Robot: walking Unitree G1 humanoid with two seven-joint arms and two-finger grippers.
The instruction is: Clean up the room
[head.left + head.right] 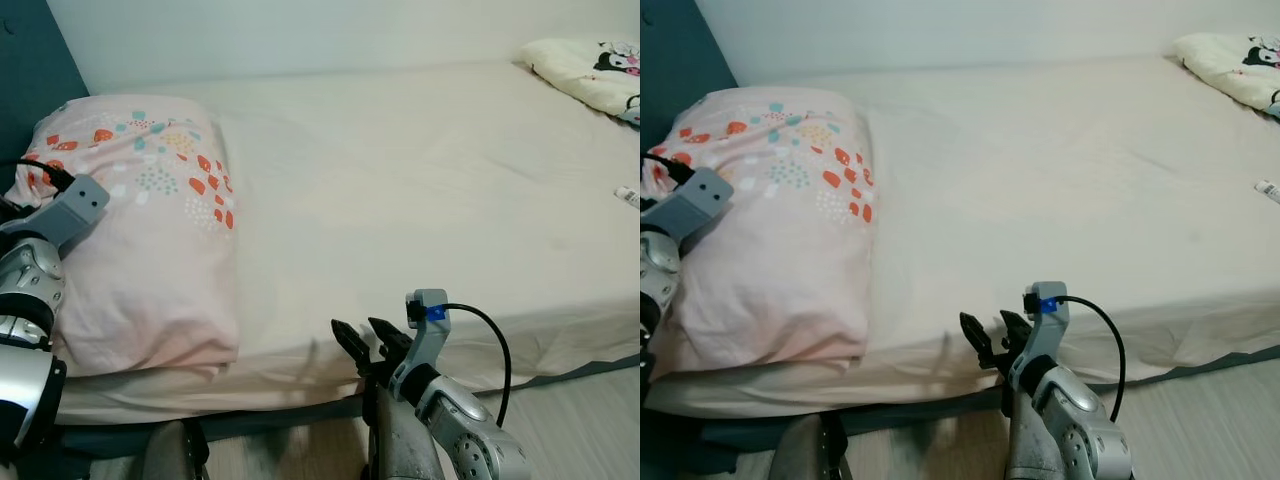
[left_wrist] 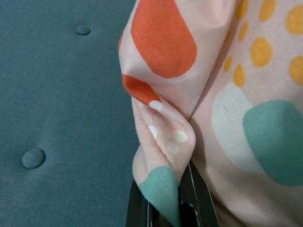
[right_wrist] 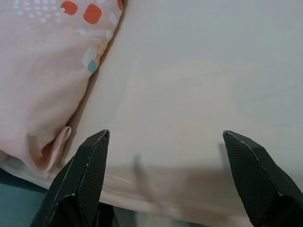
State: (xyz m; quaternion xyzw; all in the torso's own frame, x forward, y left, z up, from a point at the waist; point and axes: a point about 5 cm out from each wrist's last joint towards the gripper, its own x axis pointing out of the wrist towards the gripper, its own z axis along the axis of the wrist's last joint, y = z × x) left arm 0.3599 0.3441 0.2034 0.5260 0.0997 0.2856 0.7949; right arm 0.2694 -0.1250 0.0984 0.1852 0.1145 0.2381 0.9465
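I am pinching a corner of the pink pillow [image 1: 140, 230] at the bed's [image 1: 420, 200] head with my left pincer [image 2: 165, 208], while my right pincer [image 3: 165, 175] is hovering spread at the bed's edge.

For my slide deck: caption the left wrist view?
Left gripper pinching a corner of the pink patterned pillow beside the teal tufted headboard.

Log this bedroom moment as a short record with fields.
surface: bed with cream sheet
pillow: pink, patterned, at the bed's left end by the teal headboard
left end effector: shut on a corner of the pillow
right end effector: open, at the bed's near edge, holding nothing
far right corner: cartoon-print blanket
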